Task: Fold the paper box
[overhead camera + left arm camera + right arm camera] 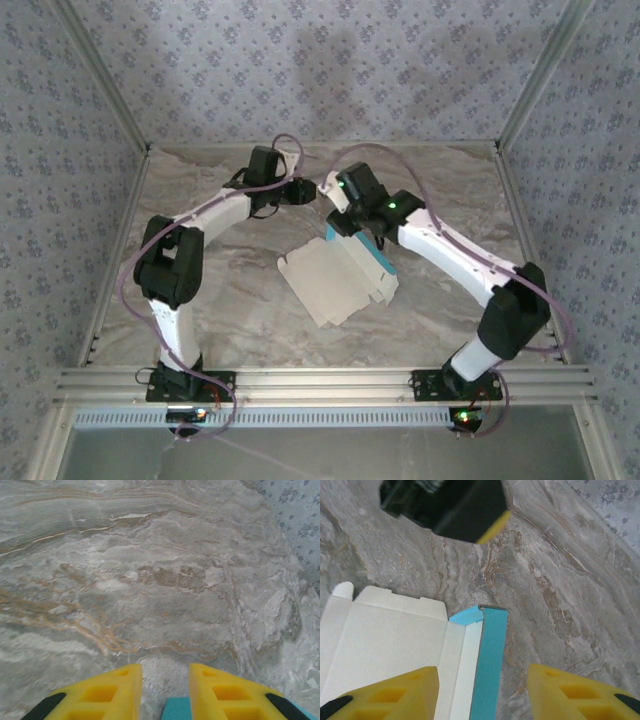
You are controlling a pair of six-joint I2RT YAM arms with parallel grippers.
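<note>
You see the paper box (340,280) lying open, beige side up, mid-worktop (230,300), blue showing along its right edge. Your right pincer (482,680) hangs above that edge, fingers apart, empty. Your left pincer (165,672) hovers over bare marble, narrowly apart.

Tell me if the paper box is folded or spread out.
Mostly spread: the paper box lies flat, beige side up, only one edge flap raised, showing blue.

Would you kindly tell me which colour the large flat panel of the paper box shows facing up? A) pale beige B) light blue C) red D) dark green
A: the paper box lies on the table with its pale beige side up; a blue strip runs along its edge below the right claw.
</note>
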